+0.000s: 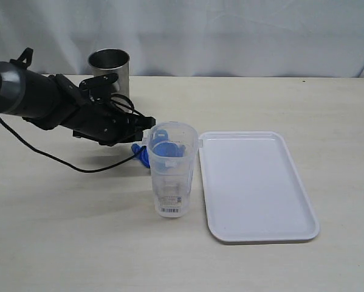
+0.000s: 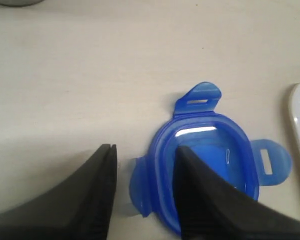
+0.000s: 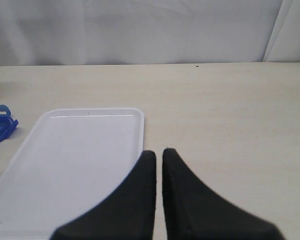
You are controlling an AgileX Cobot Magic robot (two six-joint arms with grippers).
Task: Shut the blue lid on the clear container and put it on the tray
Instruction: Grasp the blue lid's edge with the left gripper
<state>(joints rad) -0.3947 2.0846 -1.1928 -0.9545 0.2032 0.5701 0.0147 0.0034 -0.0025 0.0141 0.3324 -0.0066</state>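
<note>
Lid pickup: left tool (image 2: 145, 150), jaws apart, straddles blue lid (image 2: 210, 145) rim, just far-left of clear container (image 1: 172, 176). Nxt: clamp & lift; right tool (image 3: 159, 152) together.

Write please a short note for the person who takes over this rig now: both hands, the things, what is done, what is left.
Left hand: open, low over the table, one finger over the small blue plastic lid, the other beside it; no grip yet.
Right hand: shut, empty, well above the table, back from the flat white plastic tray.
Tall clear plastic container: upright, open, beside the tray, not on it.
Done: nothing. Left: grasp lid, close container, put it on tray.
</note>
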